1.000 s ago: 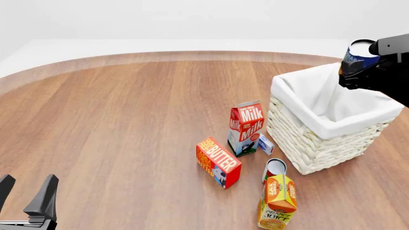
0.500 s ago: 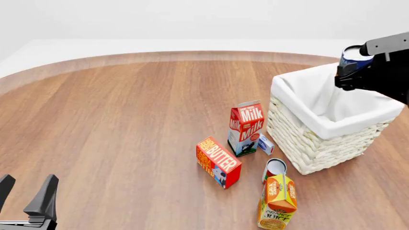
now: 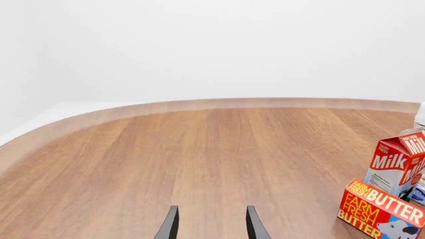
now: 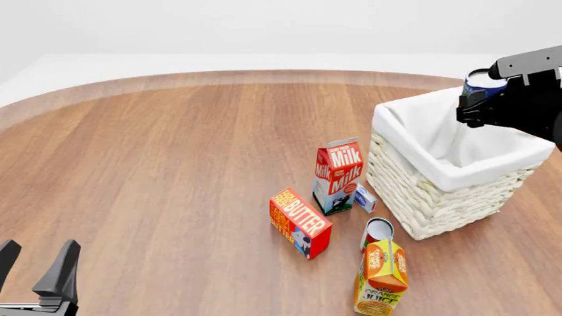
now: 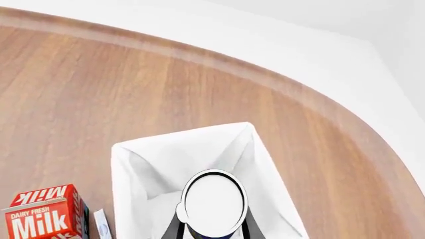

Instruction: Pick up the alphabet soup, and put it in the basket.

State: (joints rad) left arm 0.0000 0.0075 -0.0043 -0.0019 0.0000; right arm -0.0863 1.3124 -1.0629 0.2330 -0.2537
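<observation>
Front view, left to right: left gripper at lower left, jaws spread wide, holding nothing, low over the tabletop. Centre: butter box, milk carton, orange juice carton with a red-and-white can behind it. Right: basket; above its opening, right gripper has jaws closed on the alphabet soup. Right wrist view shows the can's lid centred over the lining. Pickup and carry look done; lowering and release remain.
</observation>
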